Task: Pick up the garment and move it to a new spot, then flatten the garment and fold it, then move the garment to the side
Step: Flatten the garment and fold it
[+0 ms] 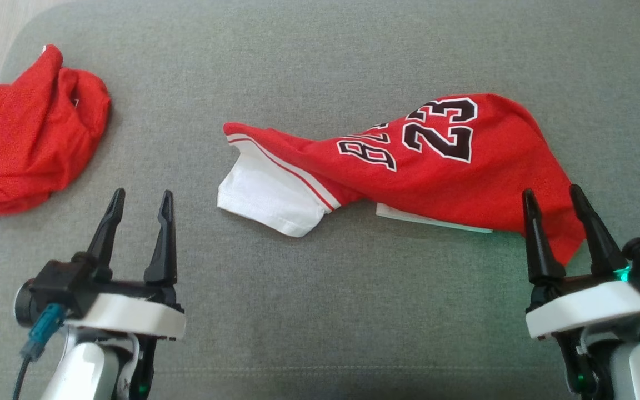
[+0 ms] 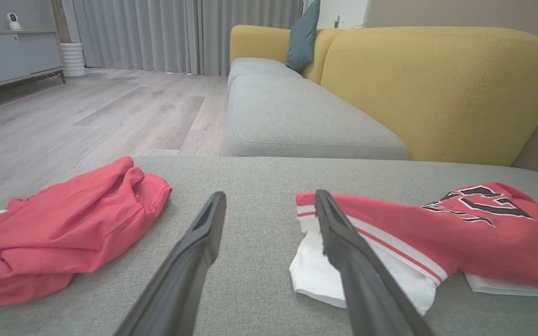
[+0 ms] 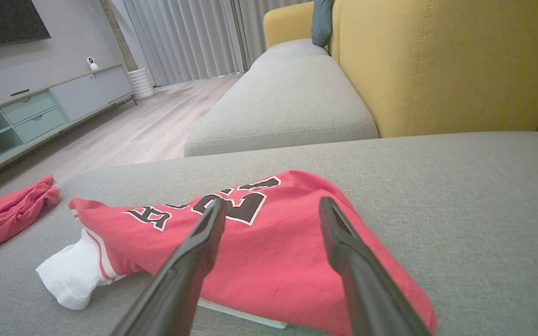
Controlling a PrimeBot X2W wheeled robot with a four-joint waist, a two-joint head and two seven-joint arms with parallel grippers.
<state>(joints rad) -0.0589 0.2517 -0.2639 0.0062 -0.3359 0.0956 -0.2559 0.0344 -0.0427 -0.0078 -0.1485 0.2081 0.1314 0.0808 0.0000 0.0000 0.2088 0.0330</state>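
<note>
The garment (image 1: 436, 166) is a red jersey with a black "23" and a white sleeve. It lies crumpled on the grey cushion (image 1: 320, 311), right of centre. My left gripper (image 1: 142, 194) stands open over bare cushion, to the left of the white sleeve (image 2: 315, 275). In the left wrist view its fingers (image 2: 194, 252) are spread with nothing between them. My right gripper (image 1: 551, 190) is open at the garment's near right corner, its fingertips over the red cloth (image 3: 269, 242). Neither gripper holds anything.
A second red garment (image 1: 25, 150) lies bunched at the cushion's far left, near its edge. Beyond the cushion are a grey sofa seat with a yellow back (image 2: 437, 88) and wooden floor (image 2: 87, 112). Bare cushion stretches between the two garments.
</note>
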